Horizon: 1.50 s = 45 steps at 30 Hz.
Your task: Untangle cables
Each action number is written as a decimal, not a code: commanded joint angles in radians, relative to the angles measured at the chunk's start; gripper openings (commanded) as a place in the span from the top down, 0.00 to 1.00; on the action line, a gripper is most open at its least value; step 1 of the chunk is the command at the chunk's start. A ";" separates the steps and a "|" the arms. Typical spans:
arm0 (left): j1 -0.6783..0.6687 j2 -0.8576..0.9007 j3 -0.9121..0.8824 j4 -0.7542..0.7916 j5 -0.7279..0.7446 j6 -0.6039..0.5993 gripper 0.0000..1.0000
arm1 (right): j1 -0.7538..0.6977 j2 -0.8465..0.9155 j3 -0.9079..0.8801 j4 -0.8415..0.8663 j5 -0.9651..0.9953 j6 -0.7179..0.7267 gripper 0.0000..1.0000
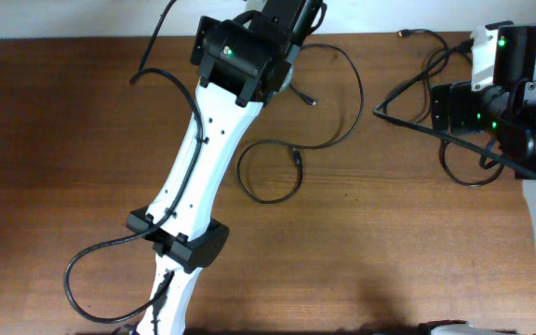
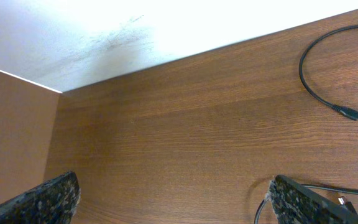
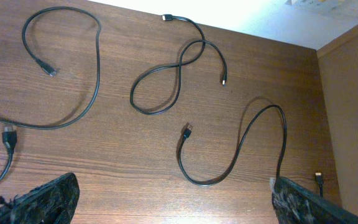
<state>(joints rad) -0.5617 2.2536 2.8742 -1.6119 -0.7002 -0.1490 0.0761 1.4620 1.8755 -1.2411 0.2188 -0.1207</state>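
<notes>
Three thin black cables (image 3: 180,64) with small metal plugs lie spread on the wooden table (image 3: 123,149) (one curls in a figure eight, another in an S). The left gripper (image 2: 173,186) and right gripper (image 3: 176,186) both gape wide, holding nothing.

Brown wood-grain table (image 1: 63,140), grain running along its long edges, white wall (image 2: 185,25) behind the far edge, grey smudge (image 2: 122,30) on that wall, plain brown panel (image 2: 14,137) upright at one far corner, similar panel (image 3: 353,106) at the other.
</notes>
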 commanded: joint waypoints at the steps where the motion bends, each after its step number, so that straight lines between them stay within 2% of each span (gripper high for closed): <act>1: -0.001 0.003 0.001 -0.002 -0.019 0.009 0.01 | -0.003 0.004 -0.003 0.000 -0.005 -0.002 0.02; 6: -0.001 -0.014 0.001 -0.043 -0.021 0.009 0.01 | -0.003 0.004 -0.003 0.000 -0.005 -0.002 0.02; 8: 0.004 -0.086 0.001 0.057 -0.013 0.008 0.01 | -0.003 0.004 -0.003 0.000 -0.005 -0.002 0.02; 12: 0.043 -0.259 0.001 0.224 0.112 0.008 0.01 | -0.003 0.004 -0.003 0.000 -0.005 -0.002 0.02; 15: 0.101 -0.414 -0.034 0.258 0.203 0.002 0.01 | -0.003 0.004 -0.003 0.000 -0.005 -0.002 0.02; 19: 0.173 -0.637 -0.208 0.270 0.214 -0.047 0.01 | -0.003 0.004 -0.003 0.000 -0.005 -0.002 0.02; 24: 0.235 -0.982 -0.657 0.394 0.214 -0.130 0.01 | -0.003 0.004 -0.003 0.000 -0.005 -0.002 0.02; 29: 0.238 -1.306 -1.194 0.685 0.215 -0.172 0.01 | -0.003 0.004 -0.003 0.000 -0.005 -0.002 0.02; 34: 0.239 -1.558 -1.670 0.834 0.214 -0.286 0.01 | -0.003 0.004 -0.003 0.000 -0.005 -0.002 0.02; 42: 0.316 -1.939 -2.352 1.194 0.216 -0.382 0.01 | -0.003 0.004 -0.003 0.000 -0.005 -0.002 0.02; 45: 0.338 -2.024 -2.486 1.285 0.219 -0.382 0.01 | -0.003 0.004 -0.003 0.000 -0.005 -0.002 0.02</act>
<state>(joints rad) -0.2504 0.3229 0.5182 -0.3931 -0.4828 -0.5037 0.0761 1.4651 1.8732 -1.2419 0.2184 -0.1272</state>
